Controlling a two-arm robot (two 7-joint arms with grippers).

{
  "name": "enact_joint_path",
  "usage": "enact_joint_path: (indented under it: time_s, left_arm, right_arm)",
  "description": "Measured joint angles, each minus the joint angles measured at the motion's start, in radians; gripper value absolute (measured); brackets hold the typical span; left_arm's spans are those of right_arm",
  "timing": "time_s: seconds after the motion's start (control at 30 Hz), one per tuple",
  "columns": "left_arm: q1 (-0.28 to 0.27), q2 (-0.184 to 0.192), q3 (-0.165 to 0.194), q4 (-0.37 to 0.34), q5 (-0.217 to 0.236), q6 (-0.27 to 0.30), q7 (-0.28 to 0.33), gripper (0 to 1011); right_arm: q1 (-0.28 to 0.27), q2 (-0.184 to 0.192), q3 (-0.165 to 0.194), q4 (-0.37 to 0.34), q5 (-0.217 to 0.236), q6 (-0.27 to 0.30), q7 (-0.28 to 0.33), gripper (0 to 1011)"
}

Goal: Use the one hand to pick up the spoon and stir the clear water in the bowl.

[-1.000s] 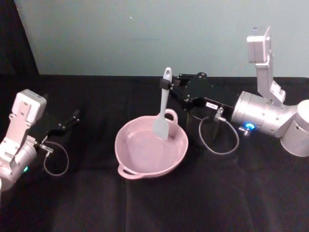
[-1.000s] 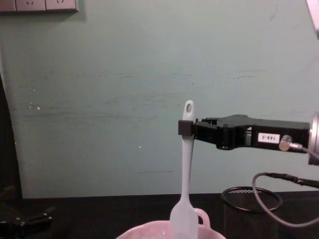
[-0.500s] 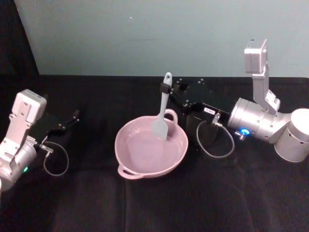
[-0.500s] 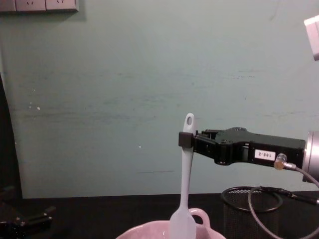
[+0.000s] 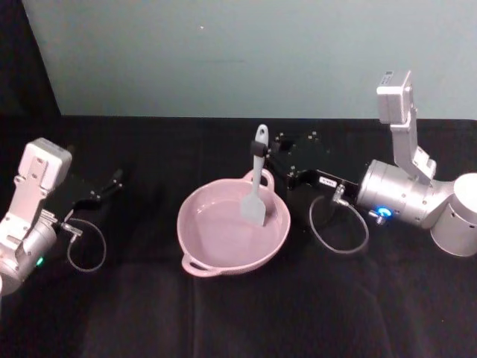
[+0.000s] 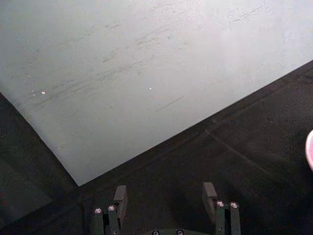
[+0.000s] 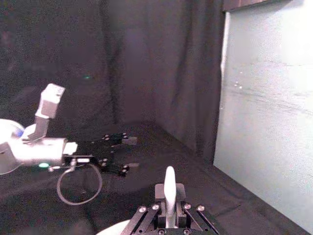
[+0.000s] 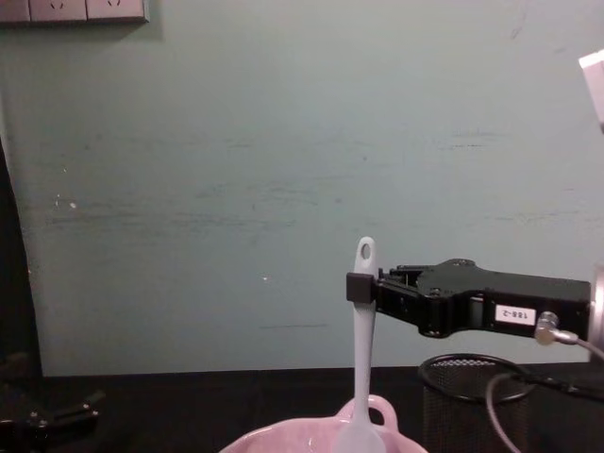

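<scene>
One white spoon [image 5: 256, 190] stands nearly upright with its blade down inside the single pink bowl [image 5: 195, 224] at the middle of the black tabletop [image 5: 223, 313]. The right gripper [image 5: 259, 149] reaches in from the right, its fingers clamped on the handle just below the oval hole. One black mesh cup [image 8: 462, 406] stands just beside the bowl under that arm, while the second of the two grippers, the left gripper [image 5: 112, 181], sits well apart at the left, its two fingers [image 6: 120, 196] spread wide.
</scene>
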Motion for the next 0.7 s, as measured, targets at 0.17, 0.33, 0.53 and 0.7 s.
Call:
enact_joint_path:
  time_s: [0.17,0.33,0.53,0.7]
  left_arm:
    - [0.0,0.0,0.0,0.0,0.0,0.0,0.0,1011]
    - [0.0,0.0,0.0,0.0,0.0,0.0,0.0,1011]
    - [0.0,0.0,0.0,0.0,0.0,0.0,0.0,1011]
    - [0.0,0.0,0.0,0.0,0.0,0.0,0.0,1011]
  right_arm:
    - [-0.029,0.03,0.005,-0.055,0.012,0.026,0.033,114]
    - [-0.06,0.055,-0.001,-0.111,0.037,0.054,0.065,114]
    - [-0.064,0.054,-0.025,-0.126,0.052,0.071,0.087,114]
    - [-0.052,0.026,-0.046,-0.108,0.06,0.073,0.091,114]
